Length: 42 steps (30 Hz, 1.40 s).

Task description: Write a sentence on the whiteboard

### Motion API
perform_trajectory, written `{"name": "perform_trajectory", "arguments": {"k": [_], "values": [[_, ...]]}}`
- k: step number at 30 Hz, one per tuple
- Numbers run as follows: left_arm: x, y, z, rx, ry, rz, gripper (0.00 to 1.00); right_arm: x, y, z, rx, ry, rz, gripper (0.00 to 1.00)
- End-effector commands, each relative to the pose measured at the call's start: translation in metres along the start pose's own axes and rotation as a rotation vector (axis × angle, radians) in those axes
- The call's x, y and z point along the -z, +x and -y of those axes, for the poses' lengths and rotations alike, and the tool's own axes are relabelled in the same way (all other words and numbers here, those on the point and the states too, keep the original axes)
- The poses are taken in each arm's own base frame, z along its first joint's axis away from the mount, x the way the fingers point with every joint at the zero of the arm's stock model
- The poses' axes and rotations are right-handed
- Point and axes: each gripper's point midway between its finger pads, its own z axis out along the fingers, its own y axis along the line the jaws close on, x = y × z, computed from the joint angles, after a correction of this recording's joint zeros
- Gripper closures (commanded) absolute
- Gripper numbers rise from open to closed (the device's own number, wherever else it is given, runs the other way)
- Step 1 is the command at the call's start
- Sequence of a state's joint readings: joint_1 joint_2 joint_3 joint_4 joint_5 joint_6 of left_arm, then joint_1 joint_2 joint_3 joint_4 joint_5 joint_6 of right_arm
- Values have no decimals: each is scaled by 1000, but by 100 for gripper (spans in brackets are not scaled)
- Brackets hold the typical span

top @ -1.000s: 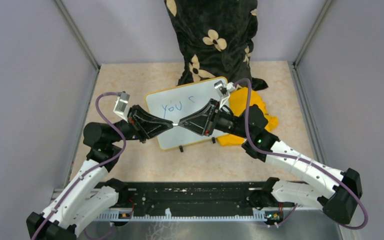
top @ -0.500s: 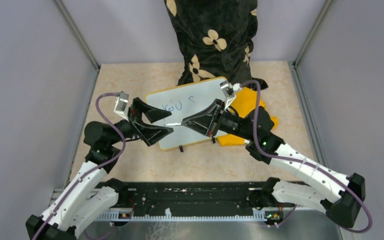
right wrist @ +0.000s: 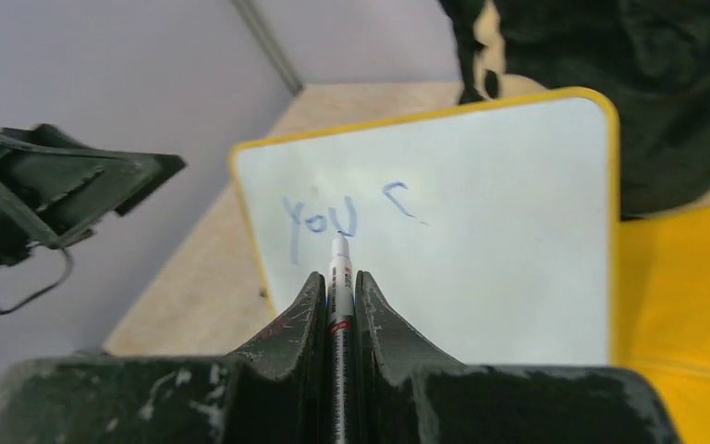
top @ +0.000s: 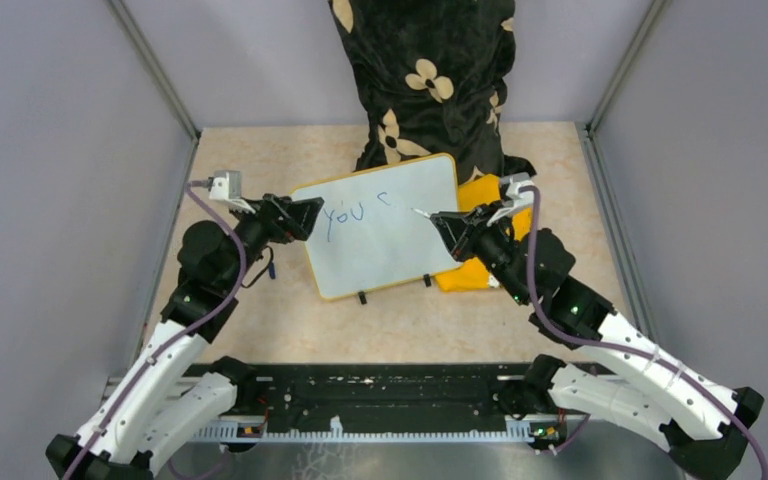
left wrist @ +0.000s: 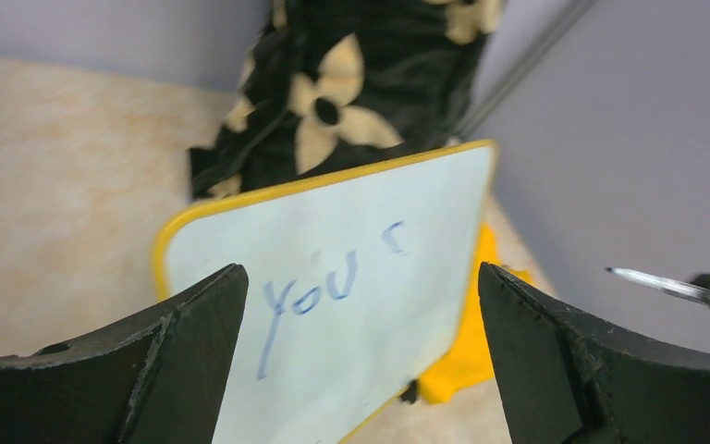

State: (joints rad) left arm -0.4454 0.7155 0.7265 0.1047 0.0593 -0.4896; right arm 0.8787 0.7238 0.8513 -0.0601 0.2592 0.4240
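While R claw [top: 444,219] pinches marker [right wrist: 340,259], L claw [left wrist: 361,276] gapes beside whiteboard [top: 390,250] edge.

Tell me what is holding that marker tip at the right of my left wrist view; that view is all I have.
Observer: The right gripper is shut on the marker, with the barrel between its fingers and the tip pointing forward.
Operator: Report where the tip sits.
Observer: In the top view it hangs over the whiteboard, just right of the "c" of the sentence. I cannot tell whether it touches.
Operator: Place my left gripper.
Observer: The top view shows the left gripper open at the board's left edge, beside the "y".
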Motion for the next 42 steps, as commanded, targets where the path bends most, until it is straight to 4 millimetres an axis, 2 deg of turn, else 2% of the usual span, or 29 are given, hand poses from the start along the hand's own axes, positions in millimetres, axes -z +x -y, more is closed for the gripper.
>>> {"name": "perform_trajectory", "arguments": {"k": [1, 4, 8, 11, 14, 15, 16, 18, 23, 25, 29, 31, 33, 38, 42], "values": [[2, 13, -61, -84, -294, -22, 1, 3, 8, 47, 147, 217, -12, 100], [3, 27, -78, -160, -338, -65, 1, 2, 9, 46, 160, 201, -7, 100], [11, 48, -89, -236, -320, -147, 1, 1, 10, 43, 173, 178, -5, 100], [13, 60, -97, -167, -267, -194, 2, 0, 11, 40, 176, 157, -8, 100], [15, 72, -109, -7, -179, -240, 2, 0, 11, 35, 174, 131, -8, 100], [13, 76, -106, 27, -143, -243, 2, -1, 11, 33, 175, 123, -9, 100], [13, 83, -95, 68, -57, -265, 2, 0, 10, 32, 174, 117, -8, 100], [11, 84, -85, 114, 48, -256, 2, 1, 10, 31, 170, 108, -5, 100], [6, 89, -77, 116, 172, -267, 1, 1, 10, 26, 161, 82, -4, 100], [3, 94, -79, 126, 188, -280, 1, -3, 12, 23, 156, 67, -7, 100], [-4, 98, -96, 172, 106, -259, 1, -11, 17, 16, 146, 36, -16, 100], [-5, 101, -98, 159, 111, -250, 2, -17, 13, 9, 134, 10, 6, 100], [-6, 106, -101, 128, 125, -255, 5, -22, 14, 6, 131, -1, 11, 100], [-10, 122, -104, 69, 201, -307, 20, -34, 16, 4, 129, -5, 21, 100], [-15, 134, -106, 63, 262, -366, 29, -43, 22, 8, 147, 30, 10, 100]]}}
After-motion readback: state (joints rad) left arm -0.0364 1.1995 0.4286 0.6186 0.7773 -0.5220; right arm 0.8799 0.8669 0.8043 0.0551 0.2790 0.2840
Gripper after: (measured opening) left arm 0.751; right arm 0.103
